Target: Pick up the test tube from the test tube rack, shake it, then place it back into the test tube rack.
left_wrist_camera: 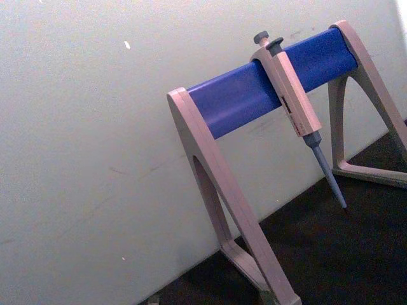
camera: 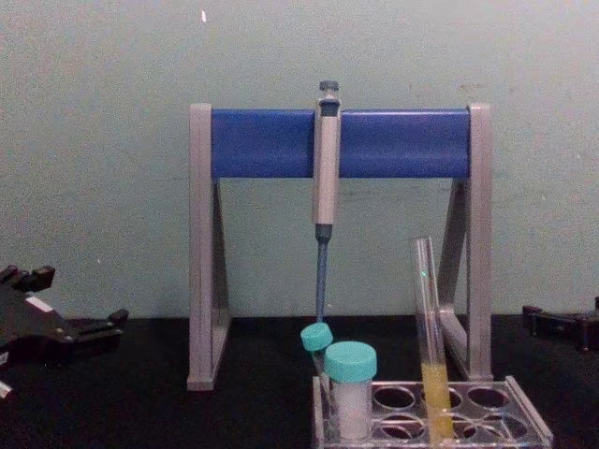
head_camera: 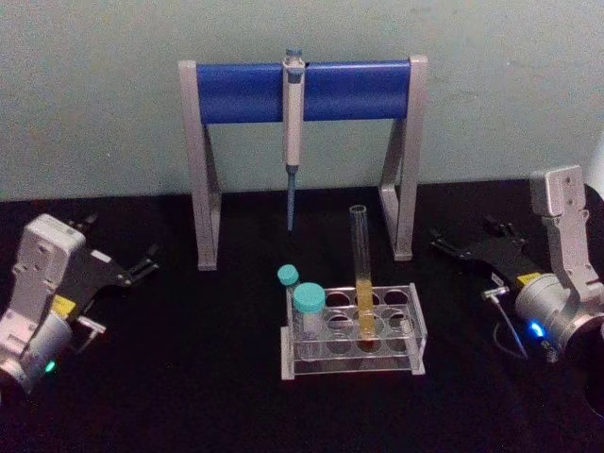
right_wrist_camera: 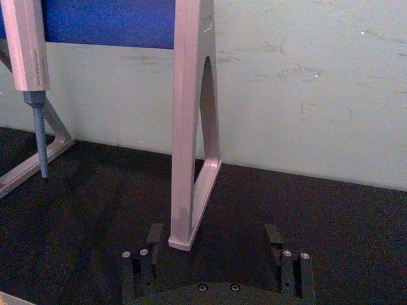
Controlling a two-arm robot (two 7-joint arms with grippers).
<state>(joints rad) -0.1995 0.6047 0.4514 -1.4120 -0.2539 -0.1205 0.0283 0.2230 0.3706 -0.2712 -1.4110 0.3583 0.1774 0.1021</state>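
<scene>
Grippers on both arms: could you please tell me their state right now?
Left gripper: open, holding nothing, parked on the black table.
Right gripper: open, holding nothing, parked.

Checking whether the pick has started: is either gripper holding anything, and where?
Nothing held. Left gripper and right gripper open, apart from the test tube.

Test tube (head_camera: 362,274), yellow liquid low, upright in test tube rack (head_camera: 351,332) at centre; two teal-capped vials (head_camera: 305,311) at rack's 9 o'clock; left claw (head_camera: 121,260) at 9, right claw (head_camera: 470,247) at 3, both open.
</scene>
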